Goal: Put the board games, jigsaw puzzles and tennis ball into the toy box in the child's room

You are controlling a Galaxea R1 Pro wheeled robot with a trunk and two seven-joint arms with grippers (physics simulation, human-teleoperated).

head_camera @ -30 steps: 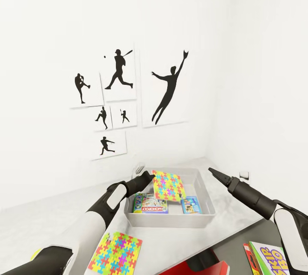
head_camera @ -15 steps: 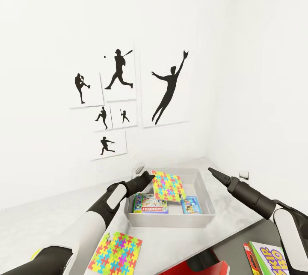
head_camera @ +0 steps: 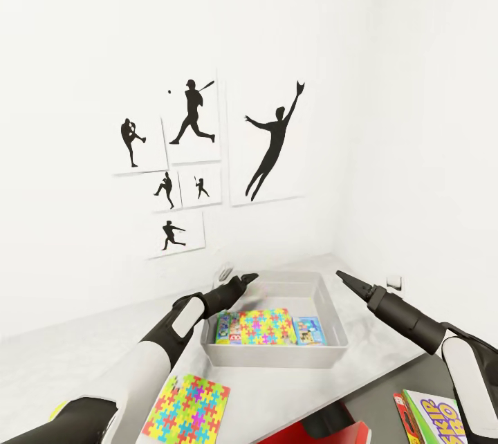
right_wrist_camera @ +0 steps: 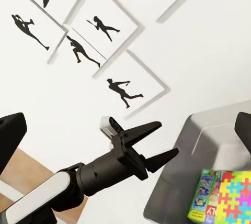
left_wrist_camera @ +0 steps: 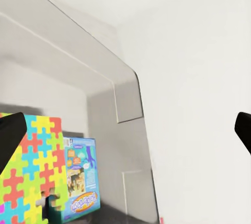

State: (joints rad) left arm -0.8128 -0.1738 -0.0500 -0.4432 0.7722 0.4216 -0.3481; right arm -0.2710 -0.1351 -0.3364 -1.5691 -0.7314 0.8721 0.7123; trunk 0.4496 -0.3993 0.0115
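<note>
1. My left gripper (head_camera: 243,280) hangs over the far-left rim of the toy box (head_camera: 330,307), jaws spread and empty; right wrist view shows the same spread fingers (right_wrist_camera: 151,145).
2. My right gripper (head_camera: 344,277) is up beside the box's right side; its fingertips sit at the far edges of the right wrist view, wide apart, holding nothing.
3. One jigsaw puzzle (head_camera: 263,327) lies flat inside the box, partly covering a green-edged board game (head_camera: 225,328); blue board game (head_camera: 308,330) lies beside it to the right.
4. Writing on the boxed games is too small for me to read in head view; left wrist view shows the blue box's cover art (left_wrist_camera: 81,177), lettering unclear.
5. Second puzzle (head_camera: 187,409) lies on the table (head_camera: 277,395), near edge, outside the box.
6. Third board game (head_camera: 436,418) at bottom right, big purple letters, cut off, partly legible.
7. Baseball silhouette prints (head_camera: 194,160) on the wall; the right wrist view has several too.
</note>
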